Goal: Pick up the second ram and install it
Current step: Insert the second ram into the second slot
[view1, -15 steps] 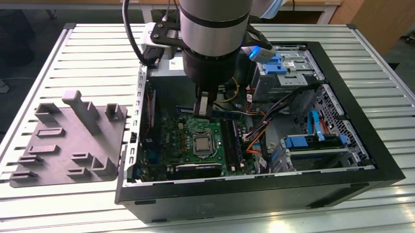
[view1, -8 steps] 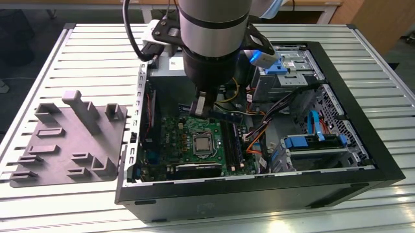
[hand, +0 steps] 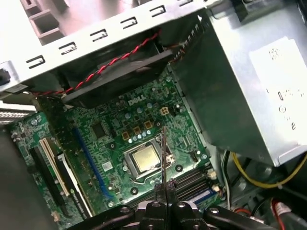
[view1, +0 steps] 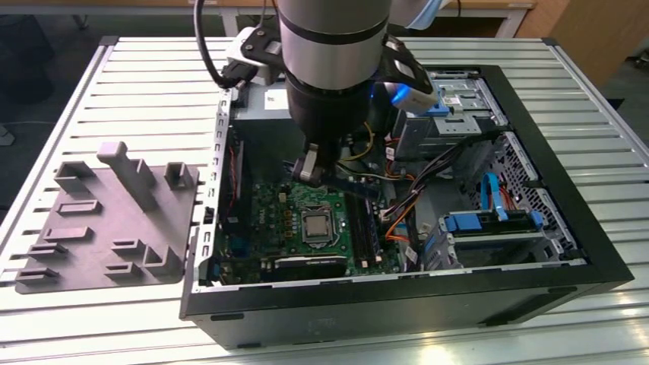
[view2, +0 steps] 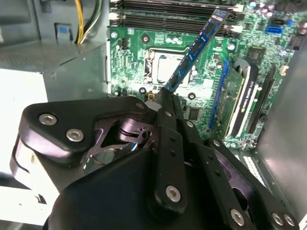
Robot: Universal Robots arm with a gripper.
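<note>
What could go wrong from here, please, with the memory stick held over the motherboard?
1. The gripper holds the memory stick by one end, so it might pivot when pressed.
2. It sits at an angle to the slots and could jam.
3. Cables beside the slots might snag.

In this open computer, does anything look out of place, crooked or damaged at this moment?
Nothing looks damaged or spilled. One part is out of its place: the memory stick is held by the gripper, in the air above the green motherboard, not in a slot.
</note>
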